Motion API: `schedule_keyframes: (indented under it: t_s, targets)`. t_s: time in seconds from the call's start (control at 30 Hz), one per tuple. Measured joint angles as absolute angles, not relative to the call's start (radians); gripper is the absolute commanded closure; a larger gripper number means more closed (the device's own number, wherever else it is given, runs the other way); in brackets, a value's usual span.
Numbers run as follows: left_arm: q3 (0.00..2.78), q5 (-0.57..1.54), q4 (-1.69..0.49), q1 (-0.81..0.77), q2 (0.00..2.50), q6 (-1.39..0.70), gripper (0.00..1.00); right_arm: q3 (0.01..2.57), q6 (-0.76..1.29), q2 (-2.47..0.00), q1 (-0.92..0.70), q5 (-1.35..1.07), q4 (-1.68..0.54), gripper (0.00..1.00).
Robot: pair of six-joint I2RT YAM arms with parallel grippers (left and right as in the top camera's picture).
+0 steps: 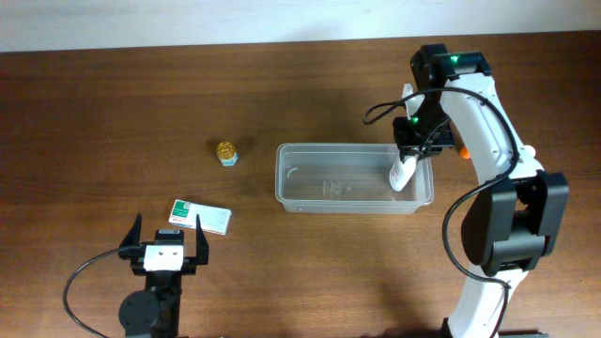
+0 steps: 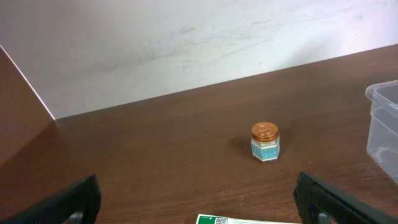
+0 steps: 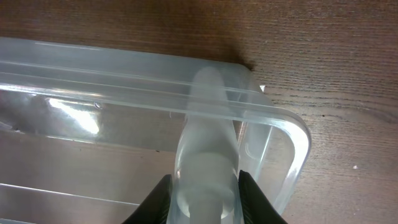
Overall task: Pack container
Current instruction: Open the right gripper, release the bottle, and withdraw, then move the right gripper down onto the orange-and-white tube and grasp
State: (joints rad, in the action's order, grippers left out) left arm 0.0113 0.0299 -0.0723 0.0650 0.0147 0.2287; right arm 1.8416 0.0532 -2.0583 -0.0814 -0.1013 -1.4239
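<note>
Bottle at container's end
My right fingers (image 3: pixel 254 199) pinch a white bottle (image 3: pixel 206 149) at the clear container (image 1: pixel 347 180); my left fingers (image 1: pixel 200 240) hang spread above the table (image 1: pixel 113 103).

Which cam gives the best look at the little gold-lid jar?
Left wrist. The jar stands upright mid-frame, gold lid and pale blue label clear, apart from the container corner at right. Overhead shows it tiny, from above, left of the container. Right wrist misses it entirely.

In view: one container (image 1: pixel 282 178), one gold-lidded jar (image 1: pixel 226 152), one green-and-white box (image 1: pixel 200 216) and one white bottle (image 1: pixel 403 175); two arms (image 1: pixel 488 122), one gripper apiece: left gripper (image 1: pixel 168 225), right gripper (image 1: pixel 409 161)
</note>
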Motion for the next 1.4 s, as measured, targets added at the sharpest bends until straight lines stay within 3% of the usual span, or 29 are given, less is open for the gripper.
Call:
schedule_keyframes:
  t_s: [0.4, 0.6, 0.67, 0.73, 0.77, 0.93, 1.17, 1.4]
  targets:
    - [0.011, 0.03, -0.072, 0.065, 0.015, 0.229, 0.0, 1.842, 0.053, -2.058, -0.081, -0.101, -1.437, 0.54]
    - [0.011, 0.03, -0.073, 0.065, 0.015, 0.229, 0.0, 1.954, 0.052, -2.061, -0.081, -0.062, -1.563, 0.45]
    - [0.011, 0.03, -0.072, 0.065, 0.015, 0.229, 0.0, 2.035, 0.054, -2.061, -0.081, -0.044, -1.606, 0.31]
    - [0.011, 0.03, -0.072, 0.065, 0.015, 0.229, 0.0, 2.121, 0.052, -2.061, -0.081, -0.016, -1.646, 0.08]
    - [0.011, 0.03, -0.072, 0.065, 0.015, 0.229, 0.0, 2.17, 0.057, -2.06, -0.075, -0.003, -1.658, 0.02]
    - [0.011, 0.03, -0.072, 0.065, 0.015, 0.229, 0.0, 2.3, 0.053, -2.048, -0.014, 0.023, -1.669, 0.01]
    - [0.011, 0.03, -0.072, 0.065, 0.015, 0.229, 0.0, 2.296, 0.029, -2.041, 0.191, 0.009, -1.665, 0.01]
    - [0.011, 0.03, -0.072, 0.065, 0.015, 0.229, 0.0, 2.252, -0.009, -2.041, 0.242, -0.005, -1.6, 0.09]
